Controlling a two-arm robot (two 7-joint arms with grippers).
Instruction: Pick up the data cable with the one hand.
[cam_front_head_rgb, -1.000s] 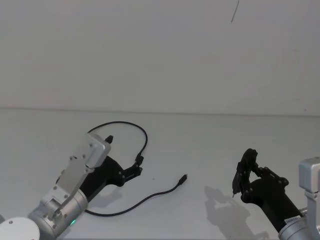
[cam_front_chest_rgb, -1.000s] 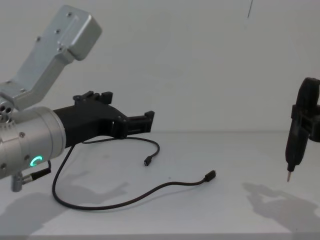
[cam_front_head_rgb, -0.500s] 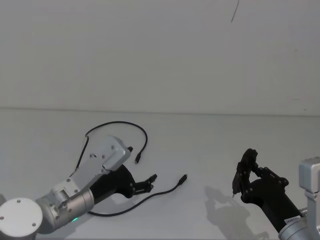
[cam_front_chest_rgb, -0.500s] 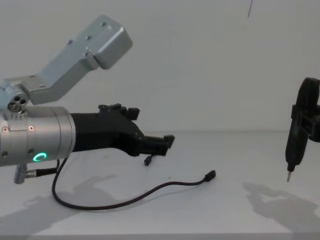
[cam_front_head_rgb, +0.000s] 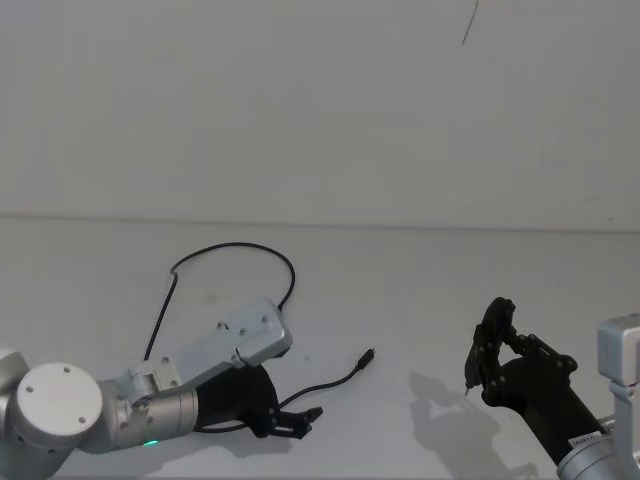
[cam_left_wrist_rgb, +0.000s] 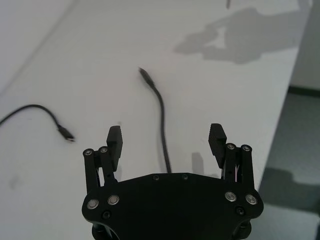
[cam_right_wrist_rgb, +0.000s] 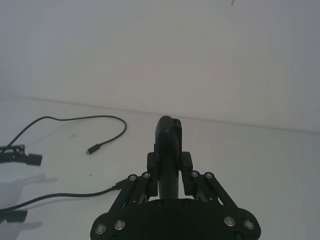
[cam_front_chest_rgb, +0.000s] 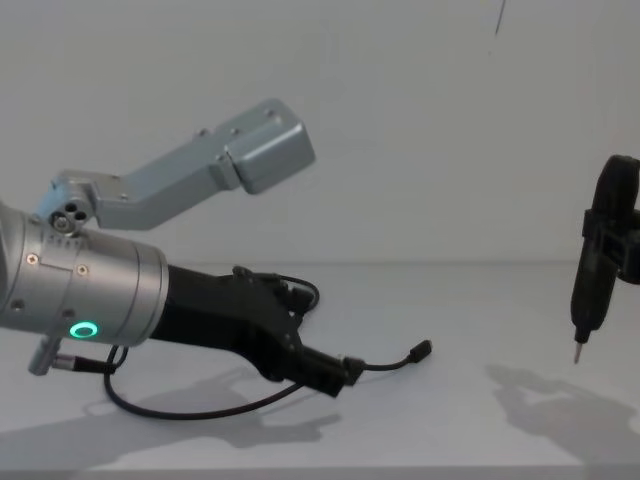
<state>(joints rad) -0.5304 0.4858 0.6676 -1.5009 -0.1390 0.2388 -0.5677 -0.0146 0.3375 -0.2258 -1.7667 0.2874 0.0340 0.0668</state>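
We see the left claw (cam_left_wrist_rgb: 166, 136), black and angular on a thick silver forearm (cam_front_chest_rgb: 90, 290) with a green glowing ring (cam_front_chest_rgb: 84, 329), reaching low over the white table (cam_front_head_rgb: 420, 290) with its jaws spread wide. The data cable (cam_left_wrist_rgb: 161, 115) lies slack on the table. One stretch of it runs straight into the gap between the left claw's two fingers (cam_left_wrist_rgb: 115, 136), and in the left wrist view neither finger touches it. We cannot tell whether the left claw's tips meet the table itself.

Just beyond the left claw, the cable ends in a small plug (cam_left_wrist_rgb: 143, 73) lying flat on the table. A second plug (cam_left_wrist_rgb: 65, 132) rests a little to one side of the left claw, outside its fingers. From there the cord sweeps in a long loop behind the left claw's forearm, on the side away from the robot.

Well apart from the left claw, on the robot's right, the right claw (cam_right_wrist_rgb: 169, 165) hangs above the table. It is clamped around a slim black pen-shaped tool (cam_front_chest_rgb: 590, 290), whose pointed tip aims down and clear of the surface, with its shadow on the table beneath.
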